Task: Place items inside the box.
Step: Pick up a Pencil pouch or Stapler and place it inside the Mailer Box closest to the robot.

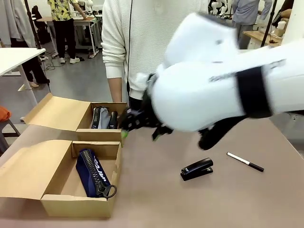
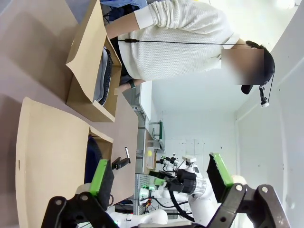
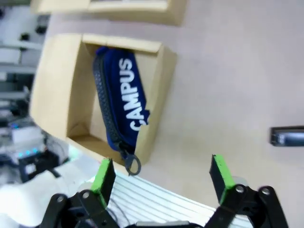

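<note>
Brown tabletop (image 1: 156,199) runs across to a person (image 1: 142,47) in a white top, who stands at its far edge. Two cardboard boxes sit by the left edge. The near box (image 1: 80,207) is close to the near left corner. The navy zip pouch (image 1: 92,172) lies inside it, and white letters on the pouch say CAMPUS. The far box (image 1: 97,136) holds a grey pouch (image 1: 101,118) and a black thing (image 1: 113,119) next to it, too dark to name. So I think a good part of the job is done.

Two things are not in a box yet. A black stapler (image 1: 196,168) lies on the bare tabletop, toward the right. The black-and-white pen (image 1: 245,162) lies near it, closer to the right edge.

The right gripper (image 3: 164,175) hangs above the tabletop near the boxes. Its fingers are wide apart with nothing between them. The left gripper (image 2: 159,178) is well apart from the stapler and pen. Its fingers are apart too, and it holds nothing. My guess is that the stapler and the pen are what is left to put away.
</note>
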Action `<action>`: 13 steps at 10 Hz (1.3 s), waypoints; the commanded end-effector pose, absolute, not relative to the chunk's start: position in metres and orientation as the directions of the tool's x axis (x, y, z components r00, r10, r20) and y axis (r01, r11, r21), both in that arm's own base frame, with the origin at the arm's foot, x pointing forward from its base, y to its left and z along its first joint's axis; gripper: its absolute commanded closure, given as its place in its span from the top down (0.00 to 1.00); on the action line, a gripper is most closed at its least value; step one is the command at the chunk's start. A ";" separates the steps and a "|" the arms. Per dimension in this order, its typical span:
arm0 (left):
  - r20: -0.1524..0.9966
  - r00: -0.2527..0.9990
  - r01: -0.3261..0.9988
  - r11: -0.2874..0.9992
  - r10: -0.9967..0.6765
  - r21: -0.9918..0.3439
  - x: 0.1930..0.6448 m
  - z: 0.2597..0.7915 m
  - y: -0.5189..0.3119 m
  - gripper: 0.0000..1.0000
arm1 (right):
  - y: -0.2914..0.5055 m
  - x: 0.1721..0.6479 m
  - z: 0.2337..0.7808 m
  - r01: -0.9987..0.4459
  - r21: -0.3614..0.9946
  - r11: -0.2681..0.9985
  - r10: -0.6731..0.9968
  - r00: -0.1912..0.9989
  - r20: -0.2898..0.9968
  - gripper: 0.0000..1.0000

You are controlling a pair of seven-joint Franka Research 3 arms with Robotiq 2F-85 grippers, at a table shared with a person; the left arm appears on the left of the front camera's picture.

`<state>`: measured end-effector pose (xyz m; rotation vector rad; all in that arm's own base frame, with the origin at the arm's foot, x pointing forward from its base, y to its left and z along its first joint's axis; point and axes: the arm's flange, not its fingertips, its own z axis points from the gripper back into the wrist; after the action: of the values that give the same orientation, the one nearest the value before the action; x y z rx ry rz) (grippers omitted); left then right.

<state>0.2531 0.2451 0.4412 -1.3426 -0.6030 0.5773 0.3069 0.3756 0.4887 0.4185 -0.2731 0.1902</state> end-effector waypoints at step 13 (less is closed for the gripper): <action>0.087 0.720 -0.014 0.140 0.688 -0.990 0.252 0.442 0.244 1.00 | 0.012 0.256 0.396 -0.132 0.758 0.639 -0.020 0.982 0.188 1.00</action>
<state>0.2529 0.2452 0.4409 -1.3424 -0.6032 0.5773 0.3129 -0.0879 0.4044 1.1541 -0.2384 0.0277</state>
